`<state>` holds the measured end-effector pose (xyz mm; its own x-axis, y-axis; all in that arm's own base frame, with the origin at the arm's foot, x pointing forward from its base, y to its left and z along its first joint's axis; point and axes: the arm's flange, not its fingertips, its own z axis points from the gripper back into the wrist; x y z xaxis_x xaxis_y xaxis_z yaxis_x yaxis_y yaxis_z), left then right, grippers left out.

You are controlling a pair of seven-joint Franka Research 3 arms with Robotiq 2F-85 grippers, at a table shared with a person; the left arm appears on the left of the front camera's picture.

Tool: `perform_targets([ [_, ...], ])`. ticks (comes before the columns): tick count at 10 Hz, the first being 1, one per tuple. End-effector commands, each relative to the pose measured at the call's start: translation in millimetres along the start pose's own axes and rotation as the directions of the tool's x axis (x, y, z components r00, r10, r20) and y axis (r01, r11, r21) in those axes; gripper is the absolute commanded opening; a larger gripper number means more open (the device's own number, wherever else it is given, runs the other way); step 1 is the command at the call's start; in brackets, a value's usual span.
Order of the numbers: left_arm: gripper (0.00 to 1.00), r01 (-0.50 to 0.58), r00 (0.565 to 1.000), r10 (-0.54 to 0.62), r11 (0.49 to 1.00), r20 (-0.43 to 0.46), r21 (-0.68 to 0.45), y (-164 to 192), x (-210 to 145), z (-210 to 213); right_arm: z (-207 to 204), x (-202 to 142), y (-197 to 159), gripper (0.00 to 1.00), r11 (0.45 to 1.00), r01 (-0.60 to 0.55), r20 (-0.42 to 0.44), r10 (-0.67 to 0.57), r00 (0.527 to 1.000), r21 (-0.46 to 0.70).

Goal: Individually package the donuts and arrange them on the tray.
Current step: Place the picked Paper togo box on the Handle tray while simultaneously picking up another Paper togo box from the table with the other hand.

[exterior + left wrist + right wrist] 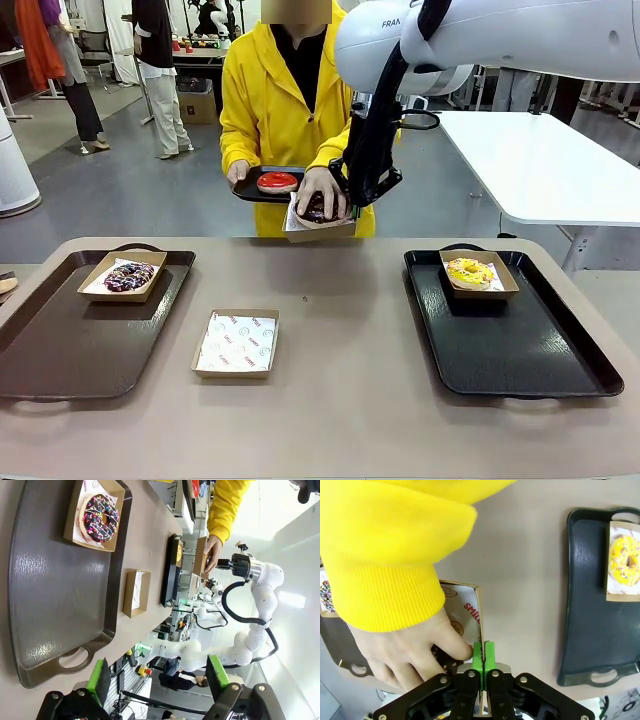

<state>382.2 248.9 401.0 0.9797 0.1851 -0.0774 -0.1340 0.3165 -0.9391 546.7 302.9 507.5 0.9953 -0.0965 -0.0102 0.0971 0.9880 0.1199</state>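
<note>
We are counting four donuts, four paper-lined cardboard boxes, two large trays and one small tray. The sprinkled donut [130,276] is lying in a box [118,297] at the far end of the brown tray [70,340]. The yellow donut [469,271] is lying in a second box [480,294] at the far end of the black tray [520,350]. The rest of both tray floors is lying bare. A third, empty box [233,372] is sitting on the table [340,420] between the trays, just beside the brown tray's rim. This leaves a broad open strip between that box and the black tray. Near the table's far edge the person is holding a small black tray [250,192] bearing the red donut [277,182]. The person's other hand [322,188] is resting on the chocolate donut [318,212] inside the fourth box [320,232], which is up off the table. The right gripper [483,652] is pinching that box's thin side wall, its green pads pressed almost together on the cardboard. The left gripper [159,680] is hanging near the brown tray's handle end, with its fingers [100,680] spread wide and holding nothing.
</note>
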Motion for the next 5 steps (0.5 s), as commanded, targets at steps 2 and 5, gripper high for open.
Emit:
perform_targets([
  [2, 1.00, 0.017, 1.000, -0.017, 1.000, -0.004, 0.003, -1.0, 0.7, 1.0, -0.5, -2.8, -1.8, 0.00, 1.000, 0.003, 0.007, -0.003, 1.000, 0.005],
  [5, 1.00, 0.017, 1.000, -0.017, 1.000, -0.004, 0.003, -1.0, 0.7, 1.0, -0.5, -2.8, -1.8, 0.00, 1.000, 0.003, 0.007, -0.003, 1.000, 0.005],
])
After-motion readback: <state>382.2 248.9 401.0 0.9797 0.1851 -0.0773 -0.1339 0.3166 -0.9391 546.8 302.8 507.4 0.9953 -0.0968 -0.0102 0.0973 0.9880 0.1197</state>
